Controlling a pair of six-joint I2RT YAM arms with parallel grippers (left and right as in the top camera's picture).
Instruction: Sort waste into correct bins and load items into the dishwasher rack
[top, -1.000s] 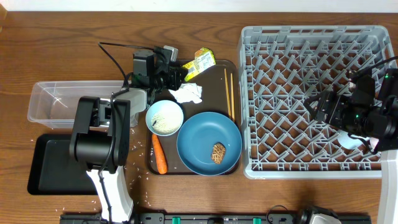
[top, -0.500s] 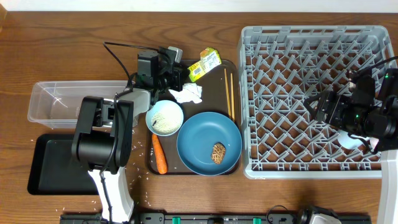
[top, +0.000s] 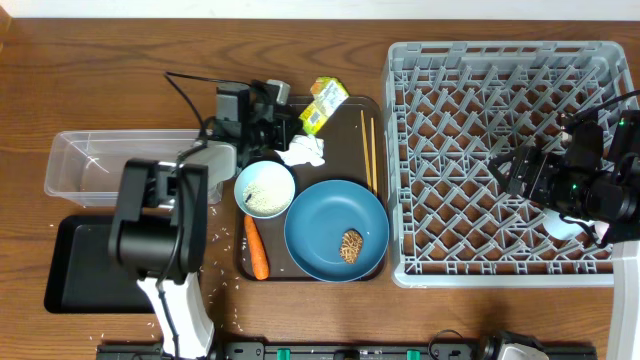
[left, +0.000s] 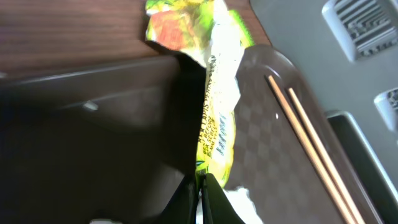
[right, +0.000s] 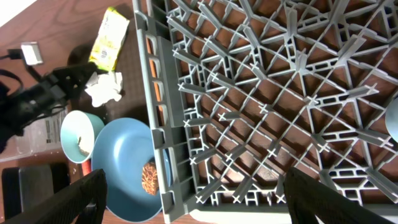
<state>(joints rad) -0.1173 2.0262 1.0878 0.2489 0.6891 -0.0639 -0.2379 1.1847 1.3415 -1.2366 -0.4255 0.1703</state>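
My left gripper (top: 288, 124) is shut on the near end of the green-yellow snack wrapper (top: 322, 105), at the back edge of the brown tray; the left wrist view shows its jaws (left: 200, 182) pinching the wrapper (left: 217, 106). Crumpled white paper (top: 303, 150) lies just below it. The chopsticks (top: 368, 150) lie on the tray's right side. The bowl with rice (top: 265, 188), the carrot (top: 257, 247) and the blue plate (top: 325, 225) with a brown food piece (top: 351, 246) sit in front. My right gripper (top: 520, 170) is open and empty above the grey rack (top: 480, 90).
The clear tub (top: 75, 165) and the black tray (top: 80, 265) stand at the left, beside my left arm. A light blue cup (top: 562, 228) sits in the rack, partly hidden under my right arm. Rice grains are scattered on the table by the tray.
The wrapper has turned and shifted slightly at the tray's back edge with my left gripper on it. The right arm has not moved.
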